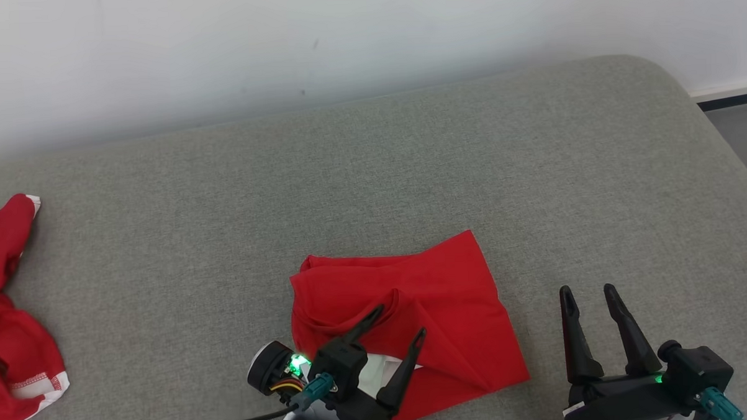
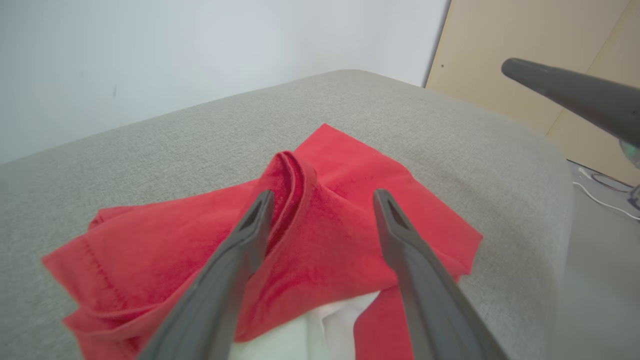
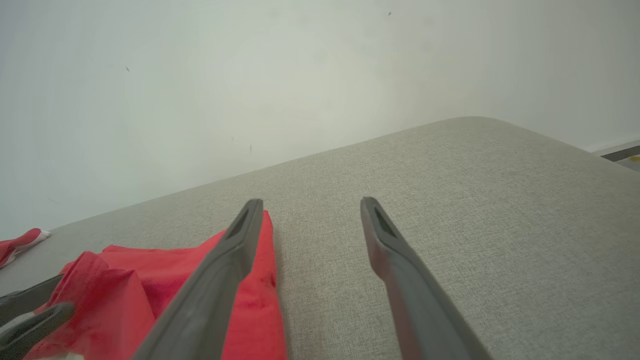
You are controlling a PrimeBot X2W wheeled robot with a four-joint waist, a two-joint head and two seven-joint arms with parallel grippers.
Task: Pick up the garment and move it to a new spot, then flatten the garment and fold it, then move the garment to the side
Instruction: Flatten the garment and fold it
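Red garment sits roughly folded at the grey cushion's near middle. Left gripper hovers over it, right gripper just right, fingers apart, both empty. Only shifting it aside looks undone.

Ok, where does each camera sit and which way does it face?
Head view: on the head, looking down at the red garment on the grey upholstered surface; left hand and right hand show.
Left wrist view: on the left wrist, looking along its fingers over the garment.
Right wrist view: on the right wrist, looking along its fingers across the surface toward the wall.
Shared: all three show the garment.
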